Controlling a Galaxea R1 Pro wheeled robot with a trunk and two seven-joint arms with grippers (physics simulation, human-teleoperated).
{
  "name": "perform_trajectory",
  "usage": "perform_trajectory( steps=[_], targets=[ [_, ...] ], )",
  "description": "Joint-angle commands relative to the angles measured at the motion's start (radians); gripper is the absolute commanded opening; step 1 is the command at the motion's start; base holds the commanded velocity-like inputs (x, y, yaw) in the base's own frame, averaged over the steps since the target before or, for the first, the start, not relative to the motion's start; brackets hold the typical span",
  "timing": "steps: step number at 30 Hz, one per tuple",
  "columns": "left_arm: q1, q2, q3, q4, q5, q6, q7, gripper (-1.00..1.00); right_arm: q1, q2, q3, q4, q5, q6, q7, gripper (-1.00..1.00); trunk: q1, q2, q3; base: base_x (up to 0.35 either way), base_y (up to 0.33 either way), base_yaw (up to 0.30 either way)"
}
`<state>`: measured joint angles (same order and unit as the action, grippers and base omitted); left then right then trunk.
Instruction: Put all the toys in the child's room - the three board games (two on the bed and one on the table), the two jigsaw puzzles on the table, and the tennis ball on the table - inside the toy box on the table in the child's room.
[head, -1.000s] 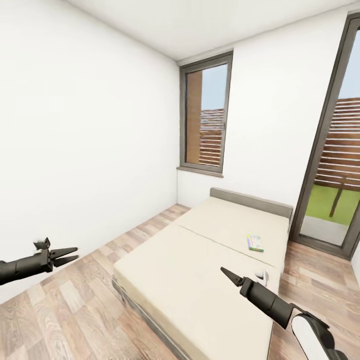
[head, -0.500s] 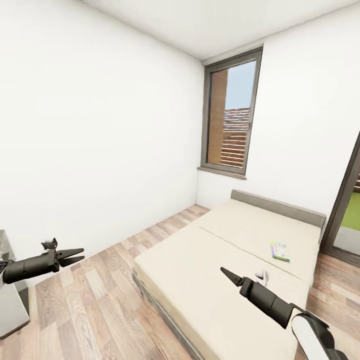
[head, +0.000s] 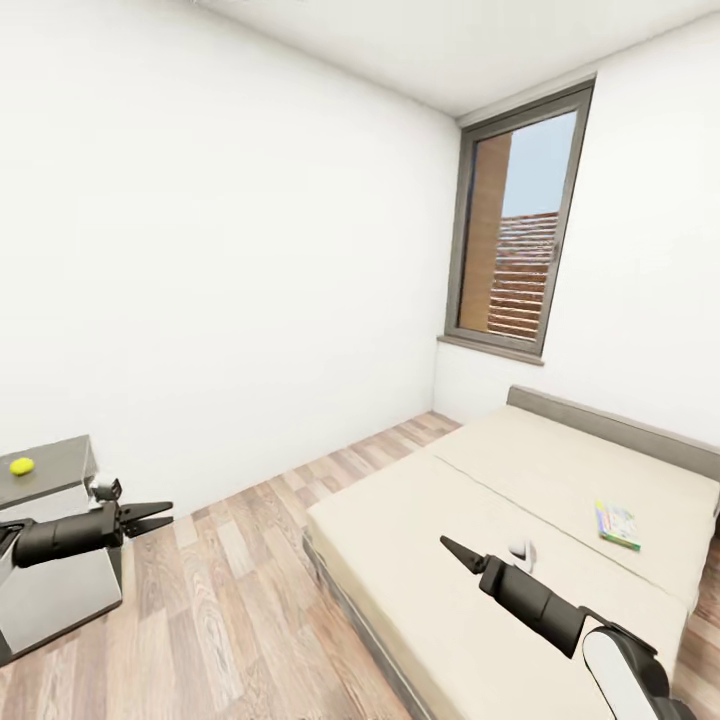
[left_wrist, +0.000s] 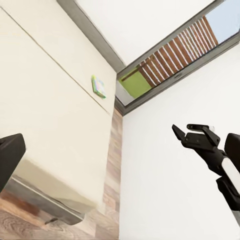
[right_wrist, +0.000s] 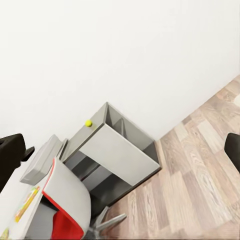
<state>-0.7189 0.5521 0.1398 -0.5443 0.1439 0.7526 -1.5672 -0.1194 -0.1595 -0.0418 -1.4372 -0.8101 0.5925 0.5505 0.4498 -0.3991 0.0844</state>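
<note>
The table (head: 50, 470) was cut off at the head view's left edge. The bed (head: 480, 520) ran off the lower right. The board game (head: 617, 524) lettering was too small to read.

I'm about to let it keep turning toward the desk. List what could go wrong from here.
1. The tennis ball sits loose near the edge of the low dark table; the left gripper, still well short of it, could knock it off if it came close.
2. A board game lies on the bed toward the far side, and may be forgotten.
3. A red-and-white chair stands at the desk, a possible snag.
</note>
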Motion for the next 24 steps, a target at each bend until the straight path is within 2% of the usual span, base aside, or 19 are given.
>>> perform_trajectory(
  steps=[1, 7, 14, 24],
  targets=[
    [0.000, 0.000, -0.003, 0.000, 0.000, 0.013, -0.004, 1.00, 0.000, 0.000, -0.002, 0.000, -0.006, 0.011, 0.000, 1.00, 0.000, -0.001, -0.001, -0.146, 0.000, 0.291],
    [0.000, -0.001, -0.012, 0.000, 0.000, 0.029, -0.004, 1.00, 0.000, 0.000, -0.002, -0.001, -0.006, 0.021, 0.000, 1.00, 0.000, -0.001, -0.001, -0.216, 0.000, 0.291],
    [0.000, -0.001, -0.015, 0.000, -0.001, 0.035, -0.004, 1.00, 0.000, 0.001, -0.002, 0.000, -0.006, 0.023, 0.000, 1.00, 0.000, -0.001, -0.001, -0.079, 0.000, 0.282],
    [0.000, -0.001, -0.014, 0.000, -0.001, 0.039, -0.004, 1.00, 0.000, 0.001, -0.003, 0.001, -0.004, 0.021, 0.000, 1.00, 0.000, -0.001, -0.001, -0.013, 0.000, 0.082]
  ],
)
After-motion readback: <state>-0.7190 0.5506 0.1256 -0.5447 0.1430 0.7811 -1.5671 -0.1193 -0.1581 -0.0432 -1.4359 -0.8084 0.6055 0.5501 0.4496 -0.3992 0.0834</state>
